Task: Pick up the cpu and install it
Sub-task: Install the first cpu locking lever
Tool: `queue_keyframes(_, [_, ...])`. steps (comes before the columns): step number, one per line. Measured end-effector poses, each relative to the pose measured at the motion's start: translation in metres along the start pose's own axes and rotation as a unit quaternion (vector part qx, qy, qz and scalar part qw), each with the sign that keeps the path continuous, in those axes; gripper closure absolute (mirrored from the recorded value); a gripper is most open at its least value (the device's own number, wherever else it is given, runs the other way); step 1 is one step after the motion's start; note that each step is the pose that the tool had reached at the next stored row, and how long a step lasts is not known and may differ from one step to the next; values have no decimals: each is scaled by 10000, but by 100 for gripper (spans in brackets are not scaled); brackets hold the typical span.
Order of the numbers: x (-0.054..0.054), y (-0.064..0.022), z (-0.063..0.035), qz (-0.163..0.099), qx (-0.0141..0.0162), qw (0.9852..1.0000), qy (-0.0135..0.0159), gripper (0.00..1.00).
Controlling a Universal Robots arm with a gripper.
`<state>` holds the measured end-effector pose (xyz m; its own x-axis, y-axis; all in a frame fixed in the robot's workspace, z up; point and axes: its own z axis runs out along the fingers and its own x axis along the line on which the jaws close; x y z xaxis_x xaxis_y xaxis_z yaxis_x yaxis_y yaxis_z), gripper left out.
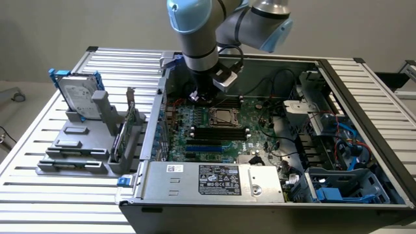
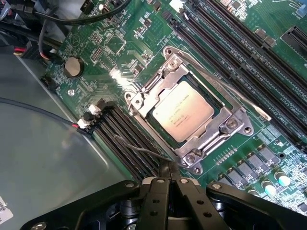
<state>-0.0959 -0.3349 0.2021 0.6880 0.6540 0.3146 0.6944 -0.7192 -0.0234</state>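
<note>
The black two-fingered hand (image 2: 168, 170) is pressed together at the tips, pinching nothing. It hangs above the green motherboard (image 2: 120, 52), just beside the square silver metal socket frame (image 2: 230, 125). Between the hand and the socket frame, a thin bent metal lever sticks out over a bank of long black memory slots (image 2: 120, 129). Inside the socket frame lies the cpu (image 2: 183, 111), a small flat square chip with a dull silver top, sitting level. A slim metal lever (image 2: 242, 98) runs along the side of the socket frame away from those slots. Farther from the socket frame, a round silver coin battery (image 2: 72, 66) sits on the board. A red-and-black lead stops at the end of the slots.

In the exterior view, the open grey computer case (image 1: 364, 122) walls the socket frame in. Well to the exterior view's left of the socket frame, a big silver hard drive with blue brackets (image 1: 79, 95) stands on edge in a grey rack (image 1: 78, 146) on the slatted metal counter (image 1: 32, 195).
</note>
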Motion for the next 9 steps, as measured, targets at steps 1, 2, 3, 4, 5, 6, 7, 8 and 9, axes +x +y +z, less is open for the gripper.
queue_keyframes(1, [-3, -4, 5, -2, -4, 10000, 5, 89])
queue_keyframes(2, [-6, -7, 8, -2, -7, 10000, 8, 89])
queue_keyframes(3, [-7, -10, 14, -4, -10, 10000, 12, 89])
queue_keyframes(4, [-7, -10, 19, -5, -13, 10000, 16, 89])
queue_keyframes(5, [-7, -11, 23, -7, -16, 10000, 19, 89])
queue_keyframes(6, [-7, -13, 25, -7, -20, 10000, 22, 89])
queue_keyframes(7, [-8, -12, 28, -9, -23, 10000, 25, 89])
queue_keyframes(8, [-9, -13, 29, -10, -25, 10000, 27, 89])
queue_keyframes(9, [-9, -13, 33, -10, -28, 10000, 31, 89])
